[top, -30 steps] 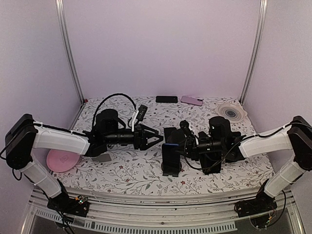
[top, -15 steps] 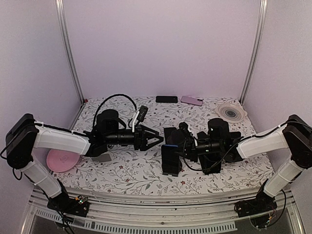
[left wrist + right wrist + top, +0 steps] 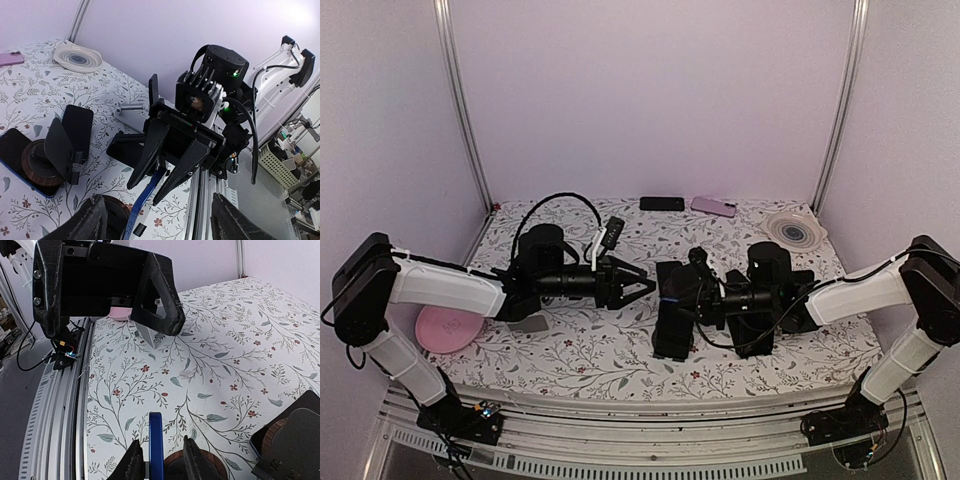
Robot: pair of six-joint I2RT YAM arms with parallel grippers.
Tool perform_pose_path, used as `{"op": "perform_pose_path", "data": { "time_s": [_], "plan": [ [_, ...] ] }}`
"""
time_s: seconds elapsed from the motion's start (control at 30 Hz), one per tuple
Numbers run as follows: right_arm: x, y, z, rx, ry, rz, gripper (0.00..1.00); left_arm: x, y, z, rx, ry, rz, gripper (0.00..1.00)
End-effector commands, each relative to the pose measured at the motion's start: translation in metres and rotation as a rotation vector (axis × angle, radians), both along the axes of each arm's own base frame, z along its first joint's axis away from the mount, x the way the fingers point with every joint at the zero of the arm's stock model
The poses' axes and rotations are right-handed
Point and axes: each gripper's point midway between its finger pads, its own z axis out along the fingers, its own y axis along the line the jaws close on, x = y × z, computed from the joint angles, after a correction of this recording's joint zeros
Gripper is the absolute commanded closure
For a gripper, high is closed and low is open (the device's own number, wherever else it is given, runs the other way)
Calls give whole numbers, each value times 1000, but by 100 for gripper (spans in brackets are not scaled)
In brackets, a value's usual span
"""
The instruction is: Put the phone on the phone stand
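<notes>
Straight ahead of the left gripper (image 3: 640, 283), whose jaws gape wide, the way is barred by the right gripper (image 3: 161, 450). The phone (image 3: 155, 432) stands loosely between its fingers at the phone stand (image 3: 670, 350), and only a narrow strip of table (image 3: 610, 360) parts the two grippers. A black panel (image 3: 300, 435) crowds the right gripper's far side. On its near side the cloth lies bare to the rail.
</notes>
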Motion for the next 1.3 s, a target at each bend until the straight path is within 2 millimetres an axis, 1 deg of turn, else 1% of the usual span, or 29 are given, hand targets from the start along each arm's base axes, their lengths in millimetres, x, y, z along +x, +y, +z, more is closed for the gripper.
{"op": "perform_pose_path", "data": {
  "time_s": [0.0, 0.1, 0.27, 0.37, 0.47, 0.57, 0.7, 0.8, 0.87, 0.93, 1.07, 1.13, 1.27],
  "plan": [
    [4, -1, 9, 24, -41, -19, 68, 4, -3, 8, -14, -19, -4, 29],
    [4, -2, 9, 22, -42, -21, 60, 5, -3, 7, -13, -19, -4, 29],
    [5, -3, 11, 21, -47, -30, 52, 5, -3, 4, -6, -14, 1, 29],
    [6, -2, 14, 18, -46, -34, 45, 6, -1, 0, 7, -9, 15, 29],
    [10, -3, 20, 14, -43, -50, 39, 9, 1, -6, 31, 0, 39, 29],
    [14, -6, 28, 16, -54, -87, 29, 10, 5, -11, 46, 6, 60, 29],
    [19, -6, 33, 2, -50, -111, 24, 12, 9, -18, 65, 16, 89, 29],
    [22, -8, 39, -4, -52, -130, 18, 17, 14, -28, 99, 35, 131, 29],
    [24, -9, 46, -2, -60, -144, 16, 24, 19, -35, 132, 46, 181, 31],
    [26, -11, 54, 0, -69, -163, 12, 31, 25, -43, 165, 60, 237, 36],
    [29, -15, 68, 7, -47, -204, 7, 42, 35, -55, 215, 87, 313, 41],
    [33, -18, 75, 9, -49, -231, 4, 45, 37, -61, 237, 102, 334, 43],
    [39, -27, 90, 16, -37, -303, 0, 50, 36, -80, 285, 157, 347, 52]
  ]
}}
